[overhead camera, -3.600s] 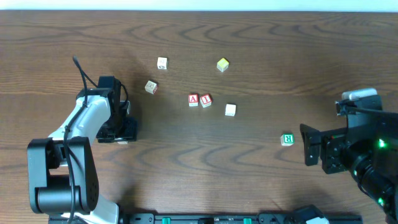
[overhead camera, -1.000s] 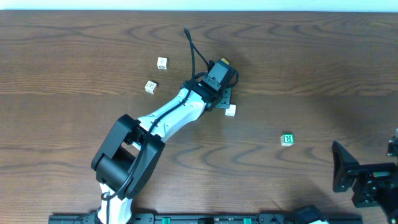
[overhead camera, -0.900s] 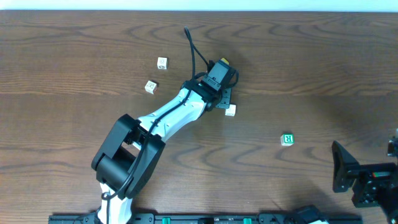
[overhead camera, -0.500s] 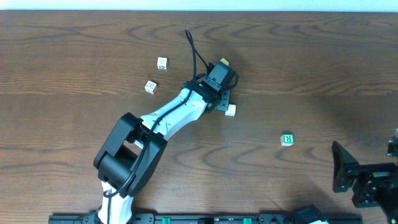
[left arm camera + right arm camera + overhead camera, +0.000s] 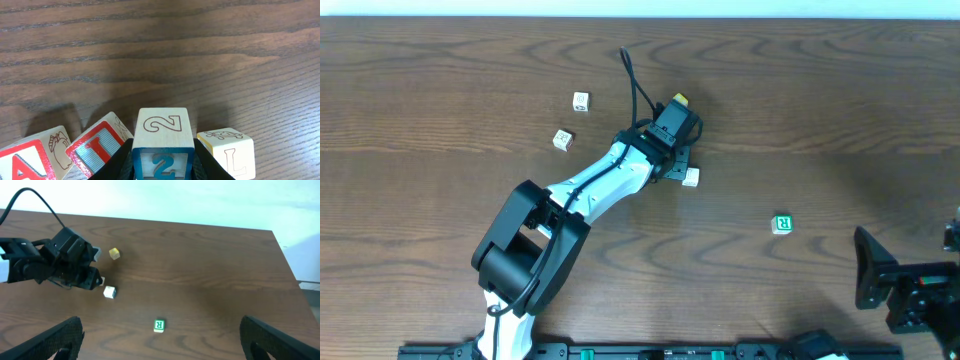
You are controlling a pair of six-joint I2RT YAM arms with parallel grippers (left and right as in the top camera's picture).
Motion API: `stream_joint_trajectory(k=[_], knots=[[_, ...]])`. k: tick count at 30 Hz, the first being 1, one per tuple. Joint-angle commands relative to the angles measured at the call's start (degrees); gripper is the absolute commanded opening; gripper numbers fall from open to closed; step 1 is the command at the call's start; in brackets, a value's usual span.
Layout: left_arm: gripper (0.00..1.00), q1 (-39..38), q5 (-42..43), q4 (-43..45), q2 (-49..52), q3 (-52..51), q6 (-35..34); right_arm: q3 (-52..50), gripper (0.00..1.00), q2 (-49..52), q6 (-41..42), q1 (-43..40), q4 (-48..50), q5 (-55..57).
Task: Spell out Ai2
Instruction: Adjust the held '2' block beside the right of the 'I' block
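Note:
My left gripper [image 5: 162, 167] is shut on the "2" cube [image 5: 162, 131], which has a blue front face and an outlined 2 on top. The cube sits low, between the red "I" cube [image 5: 96, 149] on its left and a whitish "L" cube [image 5: 227, 149] on its right. The red "A" cube [image 5: 22, 162] lies left of the "I" cube, at the frame edge. In the overhead view the left gripper [image 5: 673, 160] covers the "A" and "I" cubes. My right gripper [image 5: 162, 350] is open and empty, far off at the lower right [image 5: 895, 290].
A green "R" cube [image 5: 781, 224] lies right of centre and also shows in the right wrist view [image 5: 159, 325]. A yellow cube [image 5: 679, 100] sits just behind the left wrist. Two whitish cubes [image 5: 580, 101] [image 5: 562, 139] lie at upper left. The "L" cube [image 5: 691, 177] touches the gripper's right side.
Since 3.6 s ago the left arm swung from the table's left to the middle, covering the A and I cubes, and the right arm drew back. Over the last second, almost no movement.

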Motion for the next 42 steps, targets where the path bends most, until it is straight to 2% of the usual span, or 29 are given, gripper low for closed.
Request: stream_joint_trajectory(k=[1,14,29,32,36,42], knots=[[0.06,0.3,-1.1,-0.6,1.4,0.4,1.3,0.0,0.99,0.2,0.6,-0.5,-0.1,0.8],[0.05,0.3,-1.1,-1.9,1.4,0.7,1.3,-0.1,0.99,0.2,0.6,-0.5,-0.1,0.8],[0.06,-2.1,-1.1,-3.9,1.4,7.4,2.7,-0.4,0.99,0.2,0.6,-0.5,-0.1,0.8],[0.06,-3.1,-1.3,-3.8,1.5,7.5,0.5,-0.8,0.99,0.3,0.6,-0.5,-0.1,0.8],[0.06,-3.1,-1.3,-4.5,3.1,7.5,-6.2,-0.8,0.99,0.3,0.7,-0.5,-0.1,0.8],[0.06,-3.0,-6.3,-4.4,4.9,7.5,-8.8,-0.8,0.99,0.3,0.7,-0.5,-0.3,0.7]])
